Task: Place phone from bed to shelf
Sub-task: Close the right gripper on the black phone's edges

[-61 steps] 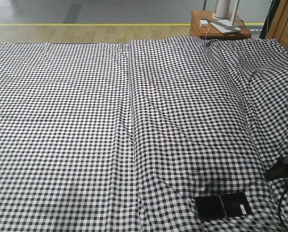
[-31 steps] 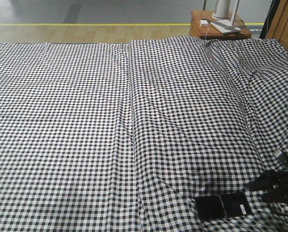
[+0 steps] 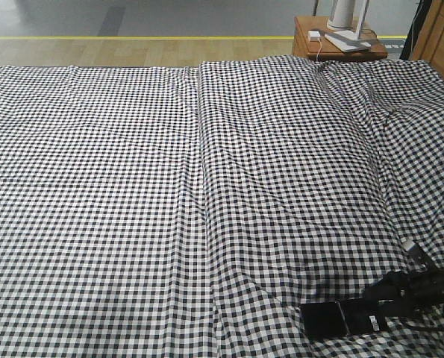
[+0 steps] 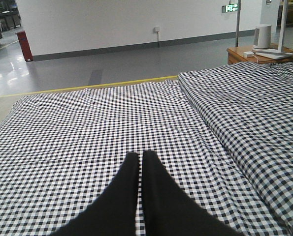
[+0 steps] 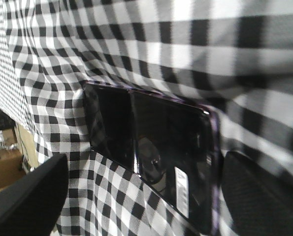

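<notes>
The phone [image 3: 333,319] is a slim black slab lying flat on the bed [image 3: 132,186], near the front right of the gingham sheet. In the right wrist view the phone [image 5: 151,147] fills the middle, with a white sticker near its lower end. My right gripper [image 3: 377,300] reaches in from the right at the phone's right end. It is open [image 5: 144,169], one finger [image 5: 28,196] on each side of the phone, neither visibly touching it. My left gripper [image 4: 140,156] is shut on nothing above the bed [image 4: 87,128]. The shelf is out of view.
A reddish-brown side table [image 3: 311,46] stands behind the bed's far right corner, carrying a white appliance and a charger. A wooden panel [image 3: 442,33] rises at the far right edge. A lengthwise seam [image 3: 199,186] runs down the sheet. Grey floor with a yellow line lies beyond.
My right gripper has moved left and down from the right edge of the bed until it reaches the phone's right end. The phone and the left gripper have not moved.
</notes>
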Available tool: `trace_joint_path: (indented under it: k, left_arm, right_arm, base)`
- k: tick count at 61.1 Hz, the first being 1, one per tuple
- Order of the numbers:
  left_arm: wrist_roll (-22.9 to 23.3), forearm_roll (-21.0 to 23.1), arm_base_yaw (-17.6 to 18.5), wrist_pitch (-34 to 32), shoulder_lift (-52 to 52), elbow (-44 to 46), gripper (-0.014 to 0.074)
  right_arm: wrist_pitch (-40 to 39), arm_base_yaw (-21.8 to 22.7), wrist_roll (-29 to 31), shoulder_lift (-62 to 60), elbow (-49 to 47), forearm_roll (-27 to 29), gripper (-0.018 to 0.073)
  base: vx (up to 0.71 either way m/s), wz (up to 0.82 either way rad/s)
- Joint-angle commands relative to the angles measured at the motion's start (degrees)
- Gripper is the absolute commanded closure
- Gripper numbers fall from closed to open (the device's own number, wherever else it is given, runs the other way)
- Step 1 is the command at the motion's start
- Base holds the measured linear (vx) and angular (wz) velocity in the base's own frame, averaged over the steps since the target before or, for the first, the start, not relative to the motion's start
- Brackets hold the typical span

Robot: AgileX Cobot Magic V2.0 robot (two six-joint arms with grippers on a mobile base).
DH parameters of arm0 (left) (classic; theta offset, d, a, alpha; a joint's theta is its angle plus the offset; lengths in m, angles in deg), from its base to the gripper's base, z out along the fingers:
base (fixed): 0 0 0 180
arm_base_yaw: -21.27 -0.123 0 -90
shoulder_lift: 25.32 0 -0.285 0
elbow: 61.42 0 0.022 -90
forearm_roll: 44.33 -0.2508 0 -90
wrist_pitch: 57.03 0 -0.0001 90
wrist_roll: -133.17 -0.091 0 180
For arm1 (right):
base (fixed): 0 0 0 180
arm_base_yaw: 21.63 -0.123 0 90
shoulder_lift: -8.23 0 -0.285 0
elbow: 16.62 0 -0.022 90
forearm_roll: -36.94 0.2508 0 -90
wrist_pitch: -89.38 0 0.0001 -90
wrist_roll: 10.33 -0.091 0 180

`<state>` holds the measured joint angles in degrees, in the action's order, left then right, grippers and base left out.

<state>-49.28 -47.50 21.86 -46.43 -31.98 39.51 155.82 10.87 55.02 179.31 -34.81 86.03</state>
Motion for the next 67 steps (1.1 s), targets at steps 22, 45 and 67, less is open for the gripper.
trace_joint_path:
  k: [22,45,67]
  left_arm:
    - [0.22,0.30,0.12,-4.01,0.23,1.46,0.0596]
    - [0.22,0.30,0.12,-4.01,0.23,1.46,0.0596]
    - [0.22,0.30,0.12,-4.01,0.23,1.46,0.0596]
  right_arm:
    - [7.48,-0.03,2.12,-0.01,-0.78,4.69,-0.0034]
    - [7.48,-6.29,2.26,0.63,-0.68,5.45,-0.0034]
    - [7.48,-8.31,2.06,0.63,-0.68,5.11,0.0041]
  base:
    - [0.00,0.00]
    - [0.00,0.00]
    - [0.00,0.00]
